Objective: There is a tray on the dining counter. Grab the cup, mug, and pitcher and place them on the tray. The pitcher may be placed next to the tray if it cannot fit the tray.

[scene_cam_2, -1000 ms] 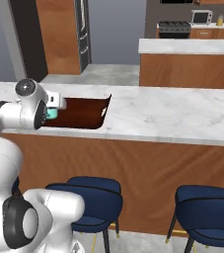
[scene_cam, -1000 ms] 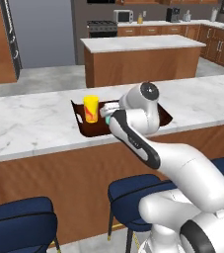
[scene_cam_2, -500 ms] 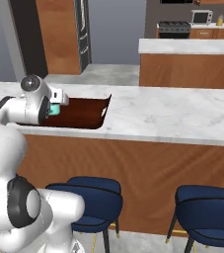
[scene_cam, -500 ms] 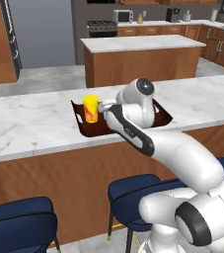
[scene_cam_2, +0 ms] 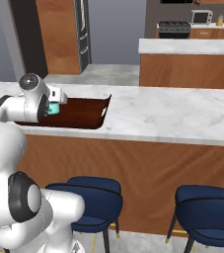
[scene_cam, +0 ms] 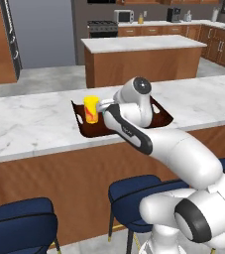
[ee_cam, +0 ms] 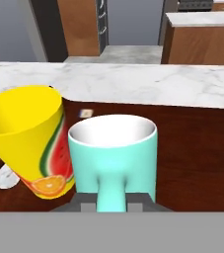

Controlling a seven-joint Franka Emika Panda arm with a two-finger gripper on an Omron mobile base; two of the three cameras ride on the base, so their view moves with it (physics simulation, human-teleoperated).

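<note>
In the hand view the teal mug [ee_cam: 112,158] stands at lower centre, its handle turned toward the camera and running down between the gripper [ee_cam: 111,205] fingers at the bottom edge; the jaws are drawn nearly together and clamp that handle. The mug stays upright, pale inside, above the dark reddish-brown tray [ee_cam: 197,148]. Just to its left, touching or nearly so, the yellow cup [ee_cam: 32,141] tilts leftward in this view, with a watermelon and orange-slice print on its side.

In the left base view the cup [scene_cam: 90,109] stands at the tray's [scene_cam: 161,115] left end, upper centre of the frame, on the dining counter [scene_cam: 29,126]. In the right base view the mug [scene_cam_2: 53,108] peeks out beside the wrist at left, over the tray [scene_cam_2: 86,113].
</note>
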